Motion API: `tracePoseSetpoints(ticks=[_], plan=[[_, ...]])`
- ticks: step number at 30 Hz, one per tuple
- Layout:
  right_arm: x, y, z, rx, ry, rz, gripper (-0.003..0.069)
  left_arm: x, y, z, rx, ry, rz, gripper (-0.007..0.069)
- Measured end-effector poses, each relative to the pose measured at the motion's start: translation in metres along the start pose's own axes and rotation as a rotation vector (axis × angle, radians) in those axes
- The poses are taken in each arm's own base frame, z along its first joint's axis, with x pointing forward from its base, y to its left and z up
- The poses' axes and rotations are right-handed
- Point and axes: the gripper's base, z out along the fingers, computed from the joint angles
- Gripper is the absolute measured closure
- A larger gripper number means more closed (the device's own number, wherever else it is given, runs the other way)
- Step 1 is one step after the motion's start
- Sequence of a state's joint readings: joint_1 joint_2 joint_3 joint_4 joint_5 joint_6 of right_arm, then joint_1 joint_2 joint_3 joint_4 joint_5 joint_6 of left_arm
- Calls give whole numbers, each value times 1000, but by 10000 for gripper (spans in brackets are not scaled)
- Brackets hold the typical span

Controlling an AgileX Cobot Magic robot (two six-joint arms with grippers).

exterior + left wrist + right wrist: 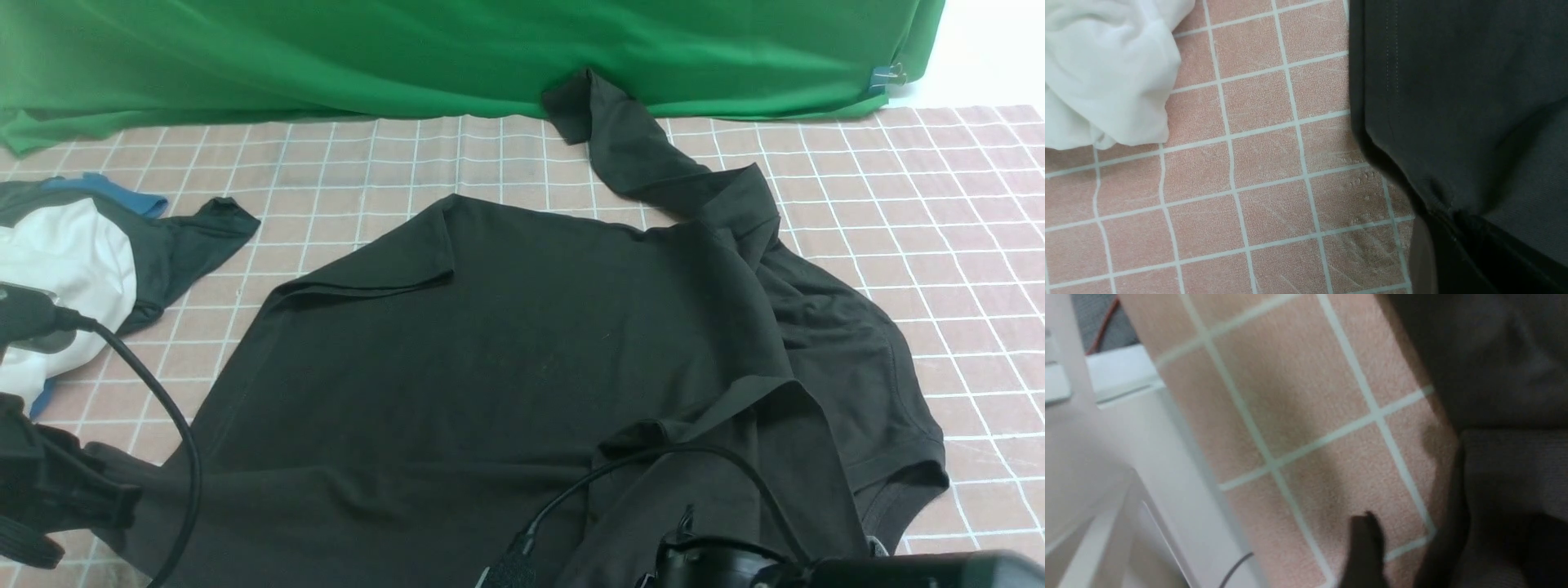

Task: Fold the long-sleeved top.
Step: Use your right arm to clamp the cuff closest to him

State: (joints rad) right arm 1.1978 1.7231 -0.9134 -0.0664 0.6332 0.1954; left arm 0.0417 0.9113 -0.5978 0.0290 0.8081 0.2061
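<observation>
Item: one long-sleeved top (522, 351), large, plain, very dark charcoal knit, the biggest cloth on the grid-patterned desk (408, 163). It lay spread across the middle and near part, with one sleeve (637, 151) running away from the robot to the green cloth backdrop (457, 57).

Left claw (1453, 220): closed, with a gathered pinch of the top's near-left edge between its fingers. From there the garment extended to the robot's right and away; its main bulk was therefore inward of this claw.

Right claw (1453, 551): fingers apart, straddling the near-right edge of the cloth, apparently with no firm hold. The body lay inward, to the robot's left (the nearer claw for any work on that edge). The coming move probably called for closing there, then carrying both near corners away from the robot; the garment's overall long axis, bunched as it was, could not be fixed.

Containers: none identified, hence no contents to list.

Adjacent: a crumpled white garment (65, 269) and a dark, blue-trimmed cloth (192, 245), heaped together at far left, apart from the top.
</observation>
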Motion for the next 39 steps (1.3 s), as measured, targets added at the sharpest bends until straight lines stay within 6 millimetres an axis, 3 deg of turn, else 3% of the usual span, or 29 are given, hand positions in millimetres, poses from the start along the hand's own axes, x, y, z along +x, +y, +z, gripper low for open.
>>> tracePoseSetpoints(ticks=[1,2,3,5,8,11,14,20,22,26,29,32,39], plan=[[0,0,0,3,1,-4,281,0,0,0,1,0,-1,589],[0,0,0,3,2,-4,293,0,0,0,1,0,-1,589],[0,-1,0,7,3,-9,390,0,0,0,1,0,-1,589],[0,-1,0,15,3,-19,502,0,0,0,2,0,-2,589],[0,-2,0,27,0,-36,602,0,0,0,3,-1,-3,589],[0,-3,-2,34,2,-43,626,0,0,0,4,-1,-4,589],[2,-4,-12,38,-1,-42,627,0,0,0,4,-1,-4,589],[-3,-6,-68,21,-154,19,627,0,-1,0,6,-1,-6,589],[-3,-6,-72,13,-166,37,626,0,-1,0,6,-4,-9,589],[-4,-3,-60,-4,-120,73,515,-1,-1,0,11,-15,-16,589],[-9,-1,-36,-1,-79,72,289,-2,-1,0,11,-17,-16,589],[-10,0,-15,4,-38,70,193,-2,-1,0,13,-18,-17,589],[-13,0,2,16,-31,50,293,-2,-2,0,17,-18,-22,589]])
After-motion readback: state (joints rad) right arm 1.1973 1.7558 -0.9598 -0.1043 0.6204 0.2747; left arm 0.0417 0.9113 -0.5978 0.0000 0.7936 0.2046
